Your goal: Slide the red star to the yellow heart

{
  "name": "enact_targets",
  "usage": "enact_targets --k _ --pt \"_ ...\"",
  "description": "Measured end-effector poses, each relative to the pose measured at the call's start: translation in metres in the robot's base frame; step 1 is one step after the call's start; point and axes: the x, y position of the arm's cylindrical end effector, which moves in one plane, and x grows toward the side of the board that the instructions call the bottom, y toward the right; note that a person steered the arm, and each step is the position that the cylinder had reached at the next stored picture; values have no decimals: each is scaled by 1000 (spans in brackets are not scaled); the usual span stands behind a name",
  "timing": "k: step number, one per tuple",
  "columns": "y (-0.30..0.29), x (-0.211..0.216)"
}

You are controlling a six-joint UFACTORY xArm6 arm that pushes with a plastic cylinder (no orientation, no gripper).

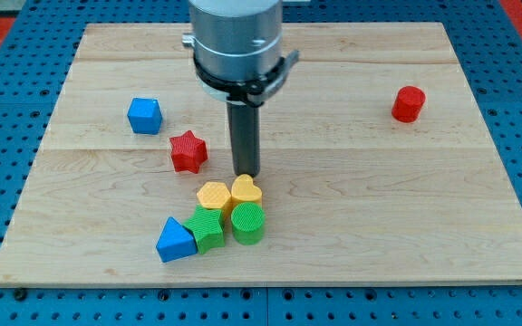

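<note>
The red star lies left of the board's middle. The yellow heart lies below and to the right of it, in a cluster of blocks. My tip is right of the red star, a short gap away, and just above the yellow heart, almost touching it. The rod hangs from a grey cylinder at the view's top.
A yellow hexagon touches the heart's left side. A green cylinder, a green block and a blue triangle lie just below. A blue cube lies at upper left. A red cylinder lies at upper right.
</note>
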Motion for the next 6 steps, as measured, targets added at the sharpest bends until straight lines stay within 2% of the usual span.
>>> enact_targets --k 1,2,3,4,5,6 --pt "-23 -61" --pt "-109 -85" --pt "-94 -30" --pt "-56 8" --pt "-113 -42" --pt "-201 -20"
